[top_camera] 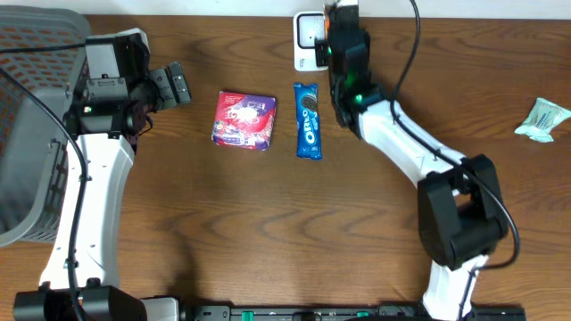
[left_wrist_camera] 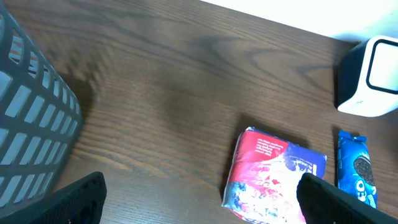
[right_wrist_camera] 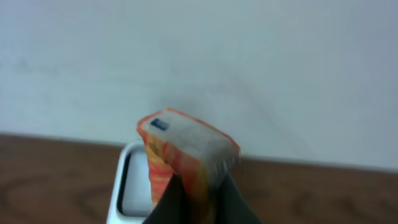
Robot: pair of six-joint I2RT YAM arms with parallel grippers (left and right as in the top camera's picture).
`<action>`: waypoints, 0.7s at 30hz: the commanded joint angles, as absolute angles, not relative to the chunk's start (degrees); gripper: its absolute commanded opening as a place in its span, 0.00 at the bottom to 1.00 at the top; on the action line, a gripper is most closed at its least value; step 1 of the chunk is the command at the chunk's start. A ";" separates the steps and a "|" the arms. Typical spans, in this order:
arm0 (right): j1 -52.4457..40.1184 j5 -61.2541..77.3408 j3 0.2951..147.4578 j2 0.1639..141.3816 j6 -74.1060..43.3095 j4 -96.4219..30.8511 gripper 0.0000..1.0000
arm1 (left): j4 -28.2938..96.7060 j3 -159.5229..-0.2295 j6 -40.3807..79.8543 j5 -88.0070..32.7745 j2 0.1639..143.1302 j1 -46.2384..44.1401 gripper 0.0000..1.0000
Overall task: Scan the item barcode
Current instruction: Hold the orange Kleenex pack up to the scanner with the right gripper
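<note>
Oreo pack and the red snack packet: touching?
Apart. Overhead view shows bare table between the Oreo pack and the red snack packet.

Shows two black-and-white robot arms, left arm and right arm, at one wooden table. Counts four snack packets in all: one red-purple packet, one blue Oreo pack, one crumpled pale green wrapper, one orange packet. Rounds off with one grey slatted basket and one white scanner.
</note>
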State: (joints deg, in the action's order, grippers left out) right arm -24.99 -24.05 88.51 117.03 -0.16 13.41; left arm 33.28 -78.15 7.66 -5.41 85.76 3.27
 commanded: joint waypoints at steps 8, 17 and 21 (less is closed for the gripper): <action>-25.12 -23.00 124.38 137.34 5.02 -11.79 0.01 | 33.43 -78.00 7.51 -4.86 86.17 3.36 0.98; -24.84 -27.11 130.56 141.51 6.74 -17.41 0.01 | 33.43 -78.00 7.51 -4.86 86.17 3.36 0.98; -24.25 -31.53 131.61 140.86 6.59 -18.72 0.01 | 33.43 -78.02 7.51 -4.86 86.17 3.36 0.98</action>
State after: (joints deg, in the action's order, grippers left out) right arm -24.86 -26.50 128.88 141.82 5.89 -18.26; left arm 33.26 -78.15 7.66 -5.41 85.76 3.27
